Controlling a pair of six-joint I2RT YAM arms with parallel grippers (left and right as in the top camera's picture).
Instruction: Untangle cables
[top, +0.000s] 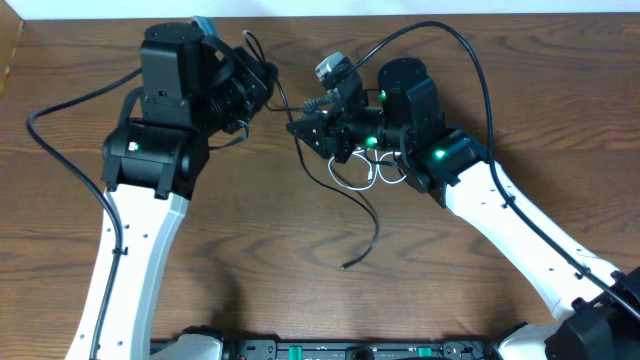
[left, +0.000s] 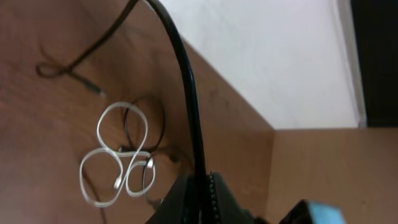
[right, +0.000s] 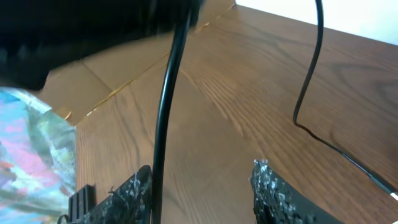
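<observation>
Loosely looped white cable (left: 99, 129) lies flat; black cable (left: 189, 93) rises in a slack curve, apparently clamped

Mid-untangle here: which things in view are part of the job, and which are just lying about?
Job:
- white cable, looped on the table
- black cable, pinched in the left claw, passing through the open right claw
- second black cable, trailing loose

Not the job:
- thick arm wires
</observation>
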